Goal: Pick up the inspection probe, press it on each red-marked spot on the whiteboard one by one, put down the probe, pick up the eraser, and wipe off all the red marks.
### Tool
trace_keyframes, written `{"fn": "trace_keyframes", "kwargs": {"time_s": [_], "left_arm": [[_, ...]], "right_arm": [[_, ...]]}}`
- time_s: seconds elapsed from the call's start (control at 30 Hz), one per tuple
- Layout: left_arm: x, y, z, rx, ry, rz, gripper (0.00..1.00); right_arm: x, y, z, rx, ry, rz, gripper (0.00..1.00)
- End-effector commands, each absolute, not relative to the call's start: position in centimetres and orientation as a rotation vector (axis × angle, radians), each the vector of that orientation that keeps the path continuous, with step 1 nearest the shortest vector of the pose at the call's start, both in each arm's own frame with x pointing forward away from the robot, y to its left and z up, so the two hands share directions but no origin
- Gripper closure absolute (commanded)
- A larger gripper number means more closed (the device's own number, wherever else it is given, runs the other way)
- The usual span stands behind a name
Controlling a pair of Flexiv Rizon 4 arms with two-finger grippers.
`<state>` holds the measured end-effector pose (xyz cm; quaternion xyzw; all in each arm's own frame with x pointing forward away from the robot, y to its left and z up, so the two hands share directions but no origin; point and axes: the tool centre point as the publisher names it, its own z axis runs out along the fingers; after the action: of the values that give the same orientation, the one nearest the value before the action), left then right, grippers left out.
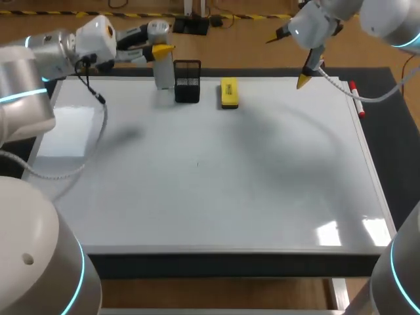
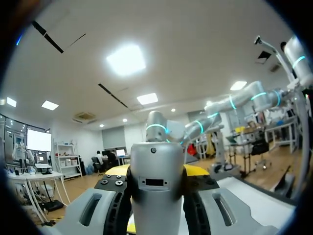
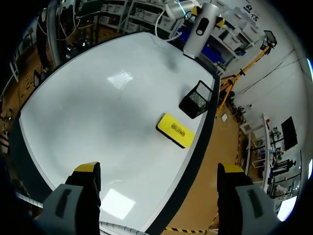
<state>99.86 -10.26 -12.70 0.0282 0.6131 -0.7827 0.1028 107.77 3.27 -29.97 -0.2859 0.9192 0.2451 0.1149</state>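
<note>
Left tool (image 2: 155, 170) of mine is clenched on the probe (image 1: 164, 71): its two yellow tips squeeze the shiny silver tube from both sides. Right tool (image 3: 159, 169) is let go, its yellow tips far apart with nothing between them.

The biggest thing is the whiteboard (image 1: 210, 184). It lies flat and covers almost all of the dark table (image 1: 394, 131). My left arm (image 1: 39, 59) comes in from the left, up by the far left corner of the board. My right arm (image 1: 387, 20) comes in from the right, and its tool hangs in the air over the far right part of the board, well apart from the other tool.

Next is the black wire basket (image 1: 187, 82). It stands on the board by the far edge. The probe is upright just beside it, on my left arm's side. I cannot tell if the probe's end touches the board.

The yellow eraser (image 1: 229, 92) lies flat on the board near the basket, on its other side, not touching it. From my right wrist, the eraser is ahead of the spread tool and the basket is just past it.

The smallest thing is a white and red pen (image 1: 356, 98). It lies on the table just beside the right edge of the board.
</note>
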Motion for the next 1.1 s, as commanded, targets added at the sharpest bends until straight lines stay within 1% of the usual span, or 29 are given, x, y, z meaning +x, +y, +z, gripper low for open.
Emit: {"fn": "trace_keyframes", "kwargs": {"time_s": [0.03, 0.6, 1.1], "left_arm": [[102.8, -11.2, -12.2, 0.279, 1.878, -2.370, 1.00], [107.3, -13.6, -14.2, 0.298, 1.883, -2.426, 1.00], [110.0, -14.0, -16.3, 0.282, 1.855, -2.477, 1.00]], "right_arm": [[107.8, 3.3, -29.9, -0.841, 2.697, 0.713, 0.00], [107.8, 3.3, -29.9, -0.841, 2.697, 0.713, 0.00], [107.8, 3.3, -29.9, -0.841, 2.697, 0.713, 0.00]]}}
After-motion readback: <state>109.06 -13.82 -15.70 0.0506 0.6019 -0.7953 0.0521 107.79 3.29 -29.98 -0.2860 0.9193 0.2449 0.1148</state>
